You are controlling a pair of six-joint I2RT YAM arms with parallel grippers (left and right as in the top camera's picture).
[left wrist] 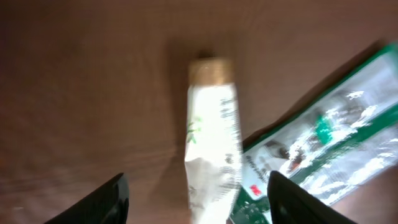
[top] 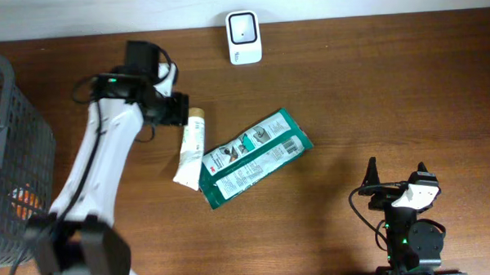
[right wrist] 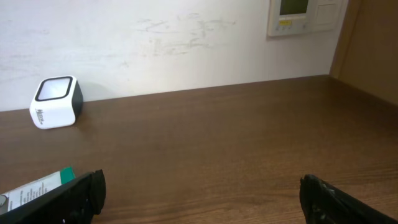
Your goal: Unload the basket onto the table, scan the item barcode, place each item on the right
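Tube (top: 190,147) lying flat left of centre on the worktop (top: 349,85), unheld
Left fingers (left wrist: 106,202) are spread above it, gripping nothing; right fingers (right wrist: 74,196) are held wide and empty near the front edge. The scanner (top: 244,37) is faced upward at the far edge, presumably so barcodes are presented from above. Unidentifiable items are kept in the left-edge basket (top: 32,137).

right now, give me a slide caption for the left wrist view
Open left gripper above a white tube lying beside a green packet on the wooden table.
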